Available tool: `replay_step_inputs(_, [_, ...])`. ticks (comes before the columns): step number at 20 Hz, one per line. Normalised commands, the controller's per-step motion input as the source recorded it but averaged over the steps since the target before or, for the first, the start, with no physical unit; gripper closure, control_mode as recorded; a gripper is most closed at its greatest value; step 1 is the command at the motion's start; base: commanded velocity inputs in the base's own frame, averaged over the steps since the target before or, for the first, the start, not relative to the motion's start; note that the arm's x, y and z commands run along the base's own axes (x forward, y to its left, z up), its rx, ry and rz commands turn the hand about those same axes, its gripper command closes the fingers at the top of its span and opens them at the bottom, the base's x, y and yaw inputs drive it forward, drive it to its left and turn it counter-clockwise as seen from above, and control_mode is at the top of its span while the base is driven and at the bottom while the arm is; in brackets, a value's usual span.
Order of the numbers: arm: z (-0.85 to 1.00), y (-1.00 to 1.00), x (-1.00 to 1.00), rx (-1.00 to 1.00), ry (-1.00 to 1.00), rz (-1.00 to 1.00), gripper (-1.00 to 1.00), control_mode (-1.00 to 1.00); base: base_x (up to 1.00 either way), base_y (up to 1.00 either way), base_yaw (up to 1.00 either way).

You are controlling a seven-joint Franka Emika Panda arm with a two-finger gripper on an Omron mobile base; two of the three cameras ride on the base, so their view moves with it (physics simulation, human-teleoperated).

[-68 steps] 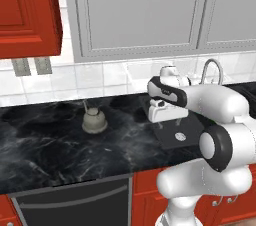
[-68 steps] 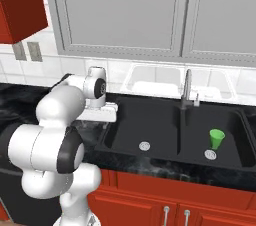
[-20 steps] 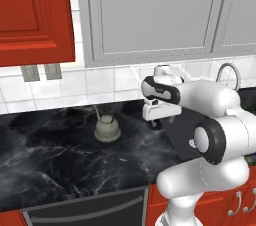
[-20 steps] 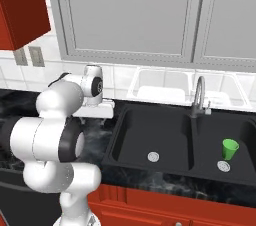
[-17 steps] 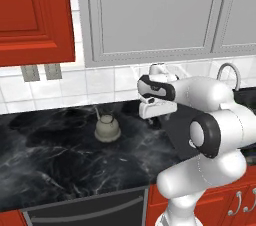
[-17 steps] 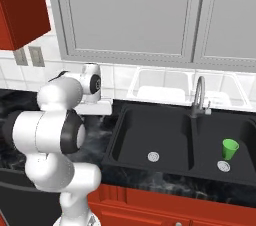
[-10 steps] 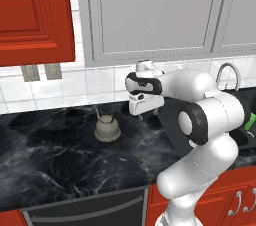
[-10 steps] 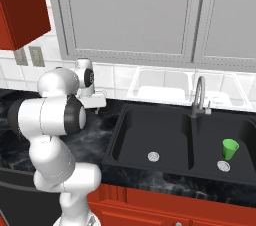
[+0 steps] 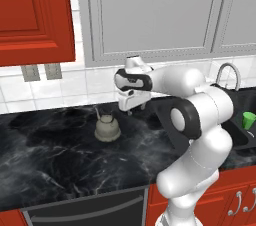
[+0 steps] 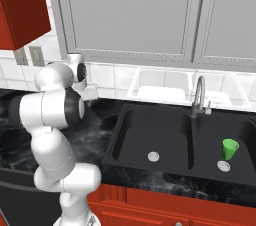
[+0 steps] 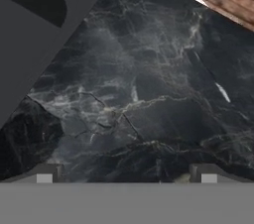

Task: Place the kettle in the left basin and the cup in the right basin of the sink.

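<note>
The beige-grey kettle (image 9: 106, 128) stands upright on the black marble counter, its wire handle up. My gripper (image 9: 131, 110) hangs just to its right and a little above the counter, open and empty. In the hand view the two fingertips (image 11: 45, 174) stand wide apart over bare marble, with the sink's edge (image 11: 30, 44) at the upper left. The green cup (image 10: 230, 148) stands upright in the narrower right basin (image 10: 220, 132), beside its drain. The wider left basin (image 10: 155, 135) holds just its silver drain. From the left base view the cup (image 9: 248, 118) peeks past my arm.
A chrome gooseneck faucet (image 10: 199, 95) rises behind the divider of the sink. A white reflection of the sink shows on the tiled wall behind it. Grey cabinets (image 9: 150, 15) hang above. My own arm (image 10: 55, 105) blocks the counter's left part in the right base view.
My arm has swung left along the counter, bringing the gripper from near the sink to just beside the kettle. The jaws stayed open; kettle and cup have not moved.
</note>
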Motion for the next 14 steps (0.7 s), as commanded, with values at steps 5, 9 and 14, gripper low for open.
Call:
replay_step_inputs(5, [0.06,0.35,-0.02,0.08,-0.21,0.03,-1.0,-1.0,0.0,0.0,0.0])
replay_step_inputs(9, [0.01,0.37,-0.08,0.08,-0.17,0.0,-1.0,-1.0,0.0,0.0,0.0])
replay_step_inputs(14, [0.02,0.37,-0.08,0.07,-0.14,0.0,-1.0,-1.0,0.0,0.0,0.0])
